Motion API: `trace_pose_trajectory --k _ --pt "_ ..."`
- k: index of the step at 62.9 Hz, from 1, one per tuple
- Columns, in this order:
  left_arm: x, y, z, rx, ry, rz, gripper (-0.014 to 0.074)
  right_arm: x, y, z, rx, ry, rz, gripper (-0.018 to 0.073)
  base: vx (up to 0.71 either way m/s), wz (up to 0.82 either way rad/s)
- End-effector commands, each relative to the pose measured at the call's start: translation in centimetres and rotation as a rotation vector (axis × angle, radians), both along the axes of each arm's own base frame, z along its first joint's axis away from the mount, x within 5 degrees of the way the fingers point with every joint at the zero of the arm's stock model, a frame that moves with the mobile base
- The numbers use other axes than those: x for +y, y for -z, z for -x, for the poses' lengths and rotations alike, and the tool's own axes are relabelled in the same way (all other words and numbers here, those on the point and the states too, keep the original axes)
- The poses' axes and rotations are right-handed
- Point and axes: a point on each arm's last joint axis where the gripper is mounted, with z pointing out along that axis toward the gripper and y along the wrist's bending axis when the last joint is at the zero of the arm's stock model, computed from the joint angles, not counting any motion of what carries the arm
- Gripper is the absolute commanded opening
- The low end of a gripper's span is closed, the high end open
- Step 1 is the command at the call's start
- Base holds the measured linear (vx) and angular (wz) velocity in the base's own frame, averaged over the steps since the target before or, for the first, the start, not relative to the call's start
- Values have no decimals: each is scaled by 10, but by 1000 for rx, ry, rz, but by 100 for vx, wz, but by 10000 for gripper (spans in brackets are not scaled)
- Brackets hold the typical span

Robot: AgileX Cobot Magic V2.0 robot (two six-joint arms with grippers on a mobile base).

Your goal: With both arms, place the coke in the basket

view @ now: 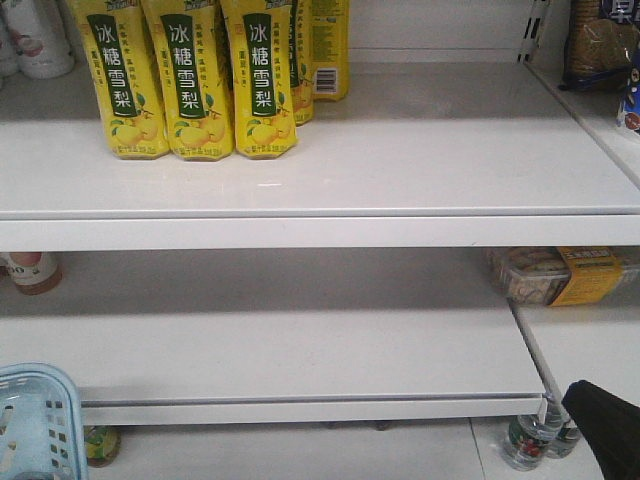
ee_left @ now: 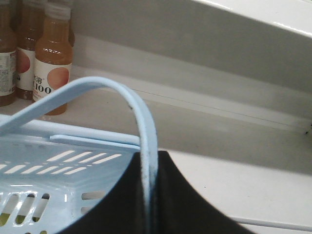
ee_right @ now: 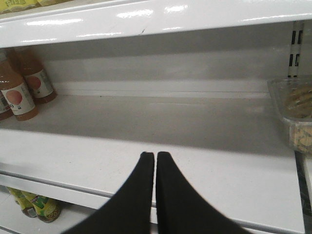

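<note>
Two grippers: both showed low in their wrist views, nearest the lens.
Left gripper (ee_left: pixel 146 204): black fingers were clamped on the basket handle (ee_left: pixel 122 95), the pale blue loop running down between them.
Right gripper (ee_right: pixel 155 195): fingers were pressed together, holding nothing, hovering above the white shelf (ee_right: pixel 195 161).
Basket (view: pixel 40 420): lower left of the front view, carried by that handle; slotted plastic, likely light but swingy.
Coke: nowhere in sight, so I couldn't place it. Judging by type, a small full bottle would be firm, slick, moderately heavy; best gripped around the body, mid-height.
Further back: peach-coloured juice bottles (ee_right: pixel 17 95) upper left.
Farthest: yellow pear-drink bottles (view: pixel 190 80) on the top shelf.
</note>
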Motion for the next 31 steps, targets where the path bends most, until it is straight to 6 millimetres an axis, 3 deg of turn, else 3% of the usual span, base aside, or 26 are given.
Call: trace_pose_trajectory --k 1,31 --pt "-1 -12 0 -157 13 -27 -6 -2 -8 -2 -30 23 40 -4 0 0" --pt "-1 -13 0 -171 15 -77 -6 -2 -8 -2 -30 23 40 -4 0 0"
